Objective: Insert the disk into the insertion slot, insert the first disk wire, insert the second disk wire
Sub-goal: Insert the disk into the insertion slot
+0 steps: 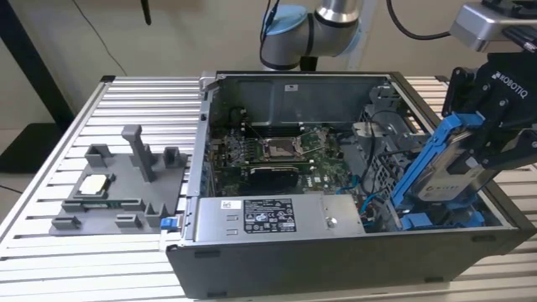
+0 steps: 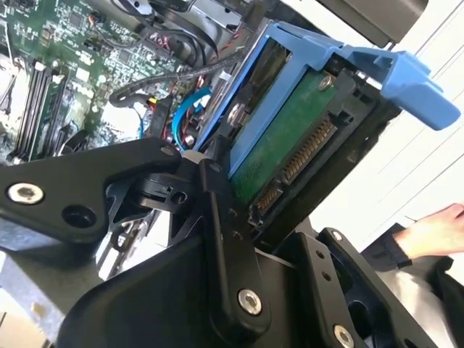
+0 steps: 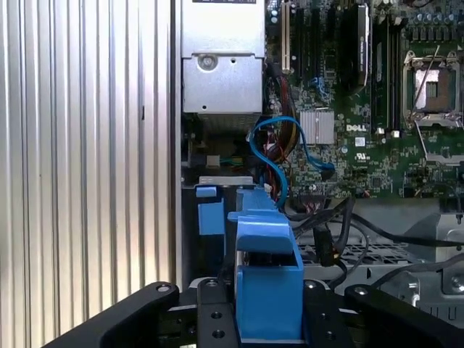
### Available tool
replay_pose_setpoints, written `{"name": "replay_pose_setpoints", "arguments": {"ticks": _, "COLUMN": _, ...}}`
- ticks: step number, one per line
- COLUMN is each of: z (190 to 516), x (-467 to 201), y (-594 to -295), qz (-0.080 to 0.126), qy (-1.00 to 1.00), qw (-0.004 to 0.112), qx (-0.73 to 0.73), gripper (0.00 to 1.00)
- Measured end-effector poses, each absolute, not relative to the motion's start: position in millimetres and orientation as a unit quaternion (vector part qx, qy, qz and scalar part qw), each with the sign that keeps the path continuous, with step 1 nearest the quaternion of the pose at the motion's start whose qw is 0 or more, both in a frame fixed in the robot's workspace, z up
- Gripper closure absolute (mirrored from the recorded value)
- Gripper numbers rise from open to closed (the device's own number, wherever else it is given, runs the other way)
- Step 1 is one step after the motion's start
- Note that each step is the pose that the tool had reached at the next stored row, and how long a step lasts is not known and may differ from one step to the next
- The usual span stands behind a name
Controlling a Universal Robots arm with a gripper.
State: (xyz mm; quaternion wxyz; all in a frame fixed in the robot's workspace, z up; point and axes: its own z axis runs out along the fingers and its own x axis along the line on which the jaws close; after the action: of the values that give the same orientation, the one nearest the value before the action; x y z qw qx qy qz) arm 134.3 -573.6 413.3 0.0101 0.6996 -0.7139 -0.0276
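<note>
While aslant, disk (image 1: 441, 182) within tool (image 1: 480, 154).

Robotics lab or test workshop. Slatted aluminium tabletop (image 1: 50, 264) as work bed. Industrial robot arm (image 1: 315, 28) mounted behind it. Opened desktop computer case (image 1: 336, 267) on top, motherboard (image 1: 285, 154) exposed. Grey moulded parts fixture (image 1: 117, 182) beside case. Plain bare wall (image 1: 193, 38) behind.
</note>
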Motion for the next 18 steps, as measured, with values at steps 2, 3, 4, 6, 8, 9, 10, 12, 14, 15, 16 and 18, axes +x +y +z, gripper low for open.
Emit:
{"name": "replay_pose_setpoints", "arguments": {"ticks": 2, "z": 416.3, "x": 134.0, "y": -573.8, "qz": -0.028, "qy": -0.714, "qw": 0.01, "qx": 0.699, "gripper": 0.67}}
{"name": "replay_pose_setpoints", "arguments": {"ticks": 3, "z": 416.5, "x": 134.0, "y": -574.1, "qz": -0.028, "qy": -0.714, "qw": 0.011, "qx": 0.699, "gripper": 0.67}}
{"name": "replay_pose_setpoints", "arguments": {"ticks": 4, "z": 416.6, "x": 134.0, "y": -574.2, "qz": -0.028, "qy": -0.714, "qw": 0.011, "qx": 0.699, "gripper": 0.67}}
{"name": "replay_pose_setpoints", "arguments": {"ticks": 6, "z": 416.3, "x": 134.0, "y": -574.1, "qz": -0.028, "qy": -0.714, "qw": 0.011, "qx": 0.699, "gripper": 0.67}}
{"name": "replay_pose_setpoints", "arguments": {"ticks": 8, "z": 415.4, "x": 134.0, "y": -574.5, "qz": -0.028, "qy": -0.714, "qw": 0.011, "qx": 0.699, "gripper": 0.67}}
{"name": "replay_pose_setpoints", "arguments": {"ticks": 9, "z": 414.9, "x": 134.0, "y": -574.7, "qz": -0.028, "qy": -0.714, "qw": 0.011, "qx": 0.699, "gripper": 0.67}}
{"name": "replay_pose_setpoints", "arguments": {"ticks": 10, "z": 414.2, "x": 134.0, "y": -574.8, "qz": -0.028, "qy": -0.714, "qw": 0.011, "qx": 0.699, "gripper": 0.67}}
{"name": "replay_pose_setpoints", "arguments": {"ticks": 12, "z": 412.6, "x": 134.0, "y": -574.8, "qz": -0.028, "qy": -0.714, "qw": 0.011, "qx": 0.699, "gripper": 0.67}}
{"name": "replay_pose_setpoints", "arguments": {"ticks": 14, "z": 410.6, "x": 134.0, "y": -574.9, "qz": -0.028, "qy": -0.714, "qw": 0.011, "qx": 0.699, "gripper": 0.67}}
{"name": "replay_pose_setpoints", "arguments": {"ticks": 15, "z": 409.4, "x": 134.1, "y": -574.9, "qz": -0.028, "qy": -0.714, "qw": 0.011, "qx": 0.699, "gripper": 0.67}}
{"name": "replay_pose_setpoints", "arguments": {"ticks": 16, "z": 408.1, "x": 134.1, "y": -574.9, "qz": -0.028, "qy": -0.714, "qw": 0.011, "qx": 0.699, "gripper": 0.67}}
{"name": "replay_pose_setpoints", "arguments": {"ticks": 18, "z": 405.9, "x": 134.0, "y": -574.9, "qz": -0.028, "qy": -0.714, "qw": 0.011, "qx": 0.699, "gripper": 0.67}}
